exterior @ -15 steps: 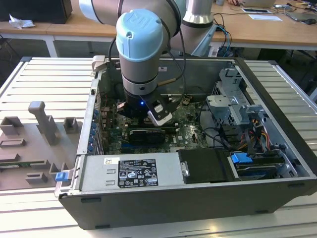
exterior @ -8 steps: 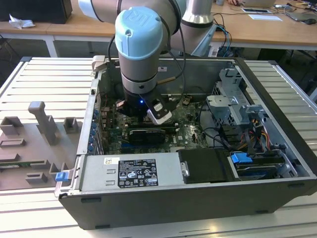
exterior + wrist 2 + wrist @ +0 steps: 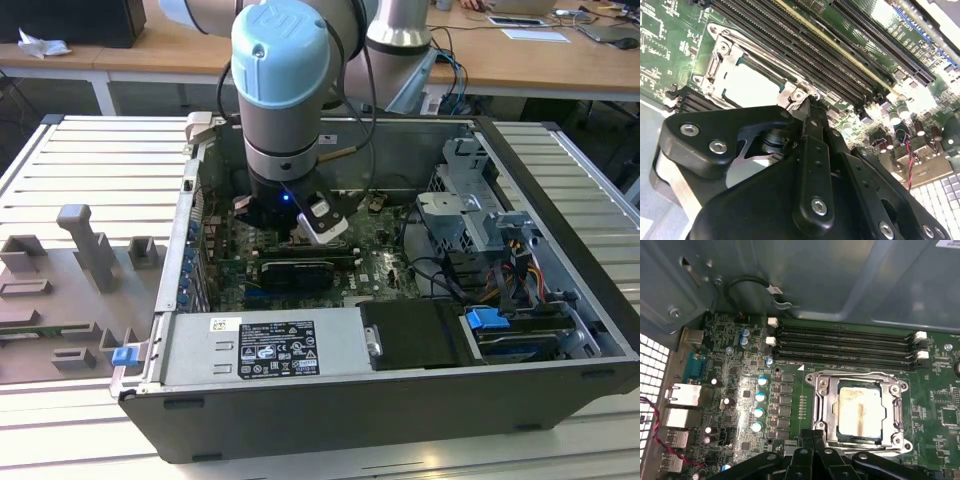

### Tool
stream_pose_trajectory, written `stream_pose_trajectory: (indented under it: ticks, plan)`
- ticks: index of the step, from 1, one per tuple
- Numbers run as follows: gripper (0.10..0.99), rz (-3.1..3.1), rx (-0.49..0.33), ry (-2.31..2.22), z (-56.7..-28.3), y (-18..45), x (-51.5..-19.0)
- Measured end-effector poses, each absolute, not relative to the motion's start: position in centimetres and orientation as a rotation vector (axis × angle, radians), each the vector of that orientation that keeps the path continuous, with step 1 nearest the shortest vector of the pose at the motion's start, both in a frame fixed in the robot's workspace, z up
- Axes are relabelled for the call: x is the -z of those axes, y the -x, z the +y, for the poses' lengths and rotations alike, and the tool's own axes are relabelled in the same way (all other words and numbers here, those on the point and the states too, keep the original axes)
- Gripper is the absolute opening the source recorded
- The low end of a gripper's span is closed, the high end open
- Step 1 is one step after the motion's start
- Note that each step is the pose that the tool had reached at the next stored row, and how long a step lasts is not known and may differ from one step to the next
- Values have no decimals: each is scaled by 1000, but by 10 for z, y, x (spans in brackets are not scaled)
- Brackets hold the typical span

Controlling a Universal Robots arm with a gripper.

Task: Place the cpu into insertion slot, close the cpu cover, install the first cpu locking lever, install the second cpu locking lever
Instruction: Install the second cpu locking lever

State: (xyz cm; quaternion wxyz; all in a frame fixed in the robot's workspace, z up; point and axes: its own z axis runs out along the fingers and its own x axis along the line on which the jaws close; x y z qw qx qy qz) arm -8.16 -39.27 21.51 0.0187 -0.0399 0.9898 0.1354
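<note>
The cpu (image 3: 860,411) sits in the insertion slot (image 3: 816,412) under the closed cpu cover (image 3: 826,405), just ahead of the clenched, empty pincer (image 3: 813,436), fingertips at the socket's edge

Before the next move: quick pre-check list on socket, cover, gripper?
1. cpu seated in the insertion slot: ok, pale face lies flat inside.
2. cpu cover closed over the chip: ok, frame lies flat around it.
3. Locking levers latched: cannot tell.
4. gripper at the socket edge: ok, fingertips sit at the cover's corner in the second wrist view.
5. Fingers empty: ok, shut with nothing between them.
6. memory slots beside the socket: ok, apart from the fingertips.
</note>
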Motion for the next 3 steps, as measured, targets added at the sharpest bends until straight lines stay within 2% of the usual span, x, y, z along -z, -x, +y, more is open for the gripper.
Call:
stream_pose_trajectory:
  ticks: [3]
  plan:
    - [106,3073,-420,124,-393,82,-216]
